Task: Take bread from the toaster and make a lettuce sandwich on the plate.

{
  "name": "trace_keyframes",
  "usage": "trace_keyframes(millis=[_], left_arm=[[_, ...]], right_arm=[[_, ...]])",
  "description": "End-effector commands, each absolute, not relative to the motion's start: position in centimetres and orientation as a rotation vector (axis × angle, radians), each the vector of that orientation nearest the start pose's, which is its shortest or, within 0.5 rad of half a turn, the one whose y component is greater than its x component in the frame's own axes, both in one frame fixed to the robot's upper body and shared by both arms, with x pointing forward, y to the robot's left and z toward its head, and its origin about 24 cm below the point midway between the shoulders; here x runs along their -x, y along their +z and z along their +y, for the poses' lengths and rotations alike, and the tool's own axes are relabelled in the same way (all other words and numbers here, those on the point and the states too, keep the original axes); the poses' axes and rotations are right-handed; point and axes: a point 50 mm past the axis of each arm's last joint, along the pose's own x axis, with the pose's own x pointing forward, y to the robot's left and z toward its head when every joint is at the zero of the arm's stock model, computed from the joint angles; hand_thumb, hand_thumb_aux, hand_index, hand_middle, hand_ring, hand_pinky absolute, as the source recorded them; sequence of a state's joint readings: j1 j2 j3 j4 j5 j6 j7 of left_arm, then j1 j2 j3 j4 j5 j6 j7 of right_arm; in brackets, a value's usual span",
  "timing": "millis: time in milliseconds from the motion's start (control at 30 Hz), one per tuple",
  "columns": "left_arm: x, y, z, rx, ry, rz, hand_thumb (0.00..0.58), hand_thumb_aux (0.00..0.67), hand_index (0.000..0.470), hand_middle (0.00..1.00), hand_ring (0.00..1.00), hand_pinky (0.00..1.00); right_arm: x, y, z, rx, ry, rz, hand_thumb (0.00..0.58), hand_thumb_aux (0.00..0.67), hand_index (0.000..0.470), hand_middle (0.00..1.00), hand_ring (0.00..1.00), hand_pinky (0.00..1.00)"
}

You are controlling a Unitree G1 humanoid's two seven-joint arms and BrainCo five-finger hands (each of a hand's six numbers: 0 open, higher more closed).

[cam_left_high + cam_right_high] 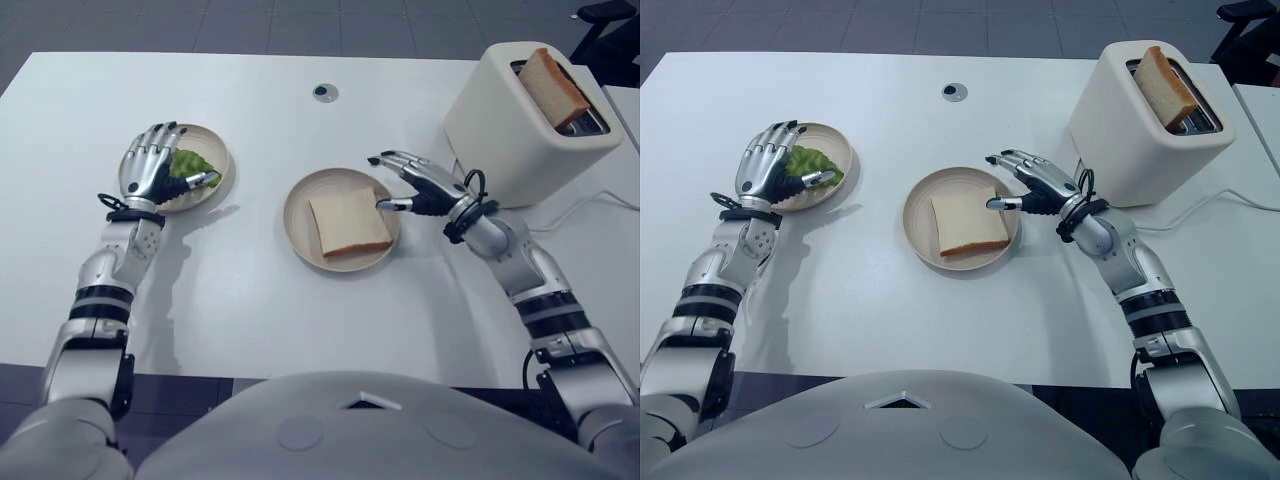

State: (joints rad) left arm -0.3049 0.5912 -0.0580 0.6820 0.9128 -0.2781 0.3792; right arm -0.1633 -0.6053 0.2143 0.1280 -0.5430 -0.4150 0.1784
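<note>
My right hand hangs empty, fingers spread, bread just to its left; lettuce lies beside my left hand, fingers apart

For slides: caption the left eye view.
Left hand over green lettuce leaf, open right hand beside bread slice on beige plate, second slice in cream toaster.

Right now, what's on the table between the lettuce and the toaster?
A plate holding one bread slice, with the right hand hovering at its edge; left eye view.
</note>
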Motion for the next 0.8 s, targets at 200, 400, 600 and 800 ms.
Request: trace_keyframes(millis=[200,400,600,800], left_arm=[[-31.1,3.4,30.9,-1.551,0.034,0.142,0.580,0.670,0.470,0.00,0.00,0.00],[-31.1,4.0,29.4,-1.447,0.014,-0.008,0.580,0.670,0.470,0.00,0.00,0.00],[-31.2,7.0,26.7,-1.174,0.056,-0.263,0.580,0.670,0.470,0.00,0.00,0.00],[-29.5,8.0,17.6,-0.835,-0.260,-0.509,0.580,0.670,0.470,0.00,0.00,0.00]], right_arm=[[-23.2,10.7,-16.7,1.079,0.542,-0.426,0.000,0.000,0.000,0.03,0.03,0.03],[-23.3,10.2,-17.0,1.077,0.516,-0.395,0.000,0.000,0.000,0.03,0.03,0.03],[-23.4,9.4,-16.7,1.064,0.518,-0.381,0.000,0.000,0.000,0.03,0.03,0.03],[-23.5,9.5,-16.7,1.049,0.493,-0.396,0.000,0.000,0.000,0.04,0.04,0.04]])
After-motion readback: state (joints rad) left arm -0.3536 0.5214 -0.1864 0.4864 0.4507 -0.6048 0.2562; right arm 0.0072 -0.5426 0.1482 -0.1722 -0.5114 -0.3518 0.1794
